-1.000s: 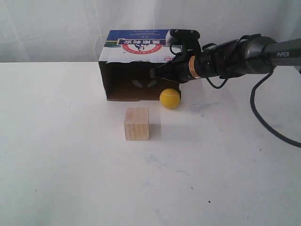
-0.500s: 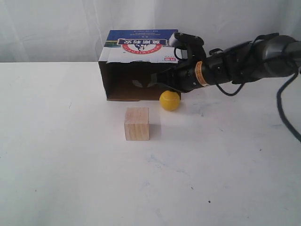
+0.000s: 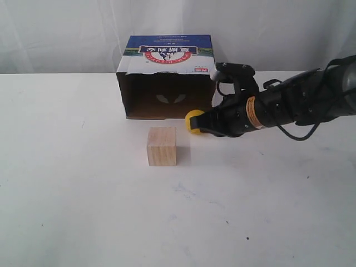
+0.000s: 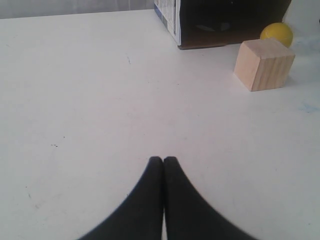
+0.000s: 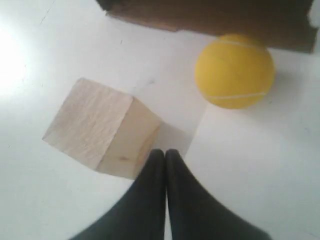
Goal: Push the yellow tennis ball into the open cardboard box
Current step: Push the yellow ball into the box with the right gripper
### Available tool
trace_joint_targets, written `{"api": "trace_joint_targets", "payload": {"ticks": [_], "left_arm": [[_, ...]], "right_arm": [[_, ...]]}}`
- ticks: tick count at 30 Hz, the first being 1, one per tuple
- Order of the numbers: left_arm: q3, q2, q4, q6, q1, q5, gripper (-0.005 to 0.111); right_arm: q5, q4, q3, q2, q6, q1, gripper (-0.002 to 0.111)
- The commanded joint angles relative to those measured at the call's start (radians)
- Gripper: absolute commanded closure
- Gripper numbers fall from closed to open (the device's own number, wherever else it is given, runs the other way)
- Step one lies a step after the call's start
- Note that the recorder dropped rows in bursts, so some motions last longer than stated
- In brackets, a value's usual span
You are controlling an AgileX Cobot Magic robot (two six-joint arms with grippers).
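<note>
The yellow tennis ball [image 3: 192, 119] rests on the white table at the front right corner of the open cardboard box [image 3: 166, 75], just outside its dark opening. My right gripper [image 3: 202, 129] is shut and empty, low over the table, right beside the ball and covering its right side. In the right wrist view the shut right gripper [image 5: 165, 152] points between the ball [image 5: 234, 70] and the cube, with the box edge [image 5: 210, 17] behind. My left gripper [image 4: 163, 160] is shut and empty, far from the ball [image 4: 276, 33] and the box [image 4: 220, 25].
A pale wooden cube [image 3: 162, 146] stands in front of the box opening, left of the ball; it also shows in the wrist views, cube [image 4: 264, 64] and cube [image 5: 97, 127]. A white curtain hangs behind the table [image 3: 83, 194].
The right arm has moved out from in front of the box opening and drawn back to the right, beside the ball, now covering part of it. The ball and cube have hardly moved.
</note>
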Motion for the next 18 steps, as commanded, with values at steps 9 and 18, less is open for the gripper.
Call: {"api": "trace_joint_targets", "payload": {"ticks": [9, 18], "left_arm": [[0.003, -0.005, -0.011, 0.0, -0.004, 0.003, 0.107], [0.003, -0.005, -0.011, 0.0, -0.004, 0.003, 0.107]], "right_arm": [[0.003, -0.003, -0.03, 0.154, 0.014, 0.0, 0.108], [0.069, -0.003, -0.27, 0.297, 0.014, 0.0, 0.108]]}}
